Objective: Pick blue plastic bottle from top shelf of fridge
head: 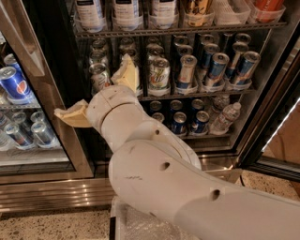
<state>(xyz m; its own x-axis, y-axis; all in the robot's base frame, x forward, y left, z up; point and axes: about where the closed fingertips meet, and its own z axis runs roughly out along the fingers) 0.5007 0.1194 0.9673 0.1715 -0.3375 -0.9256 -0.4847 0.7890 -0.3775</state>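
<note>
Three bottles with white wrap labels stand in a row on the top shelf (187,30), a black wire rack at the upper edge of the fridge (56,61). I take them for the blue plastic bottle (125,10) and its like; only their lower halves show. My gripper (91,86) is open and empty, well below that shelf, in front of the can rack. One yellowish finger (127,72) points up before the cans, and the other finger (72,115) points left over the door frame. My white arm fills the lower middle.
A gold-labelled amber bottle (198,9) and clear lane trays (229,11) sit right of the white-labelled bottles. Several cans (215,65) fill the middle rack, with small water bottles (226,117) below. A steel-framed cooler with Pepsi cans (11,82) stands to the left. A white tray (140,225) lies below.
</note>
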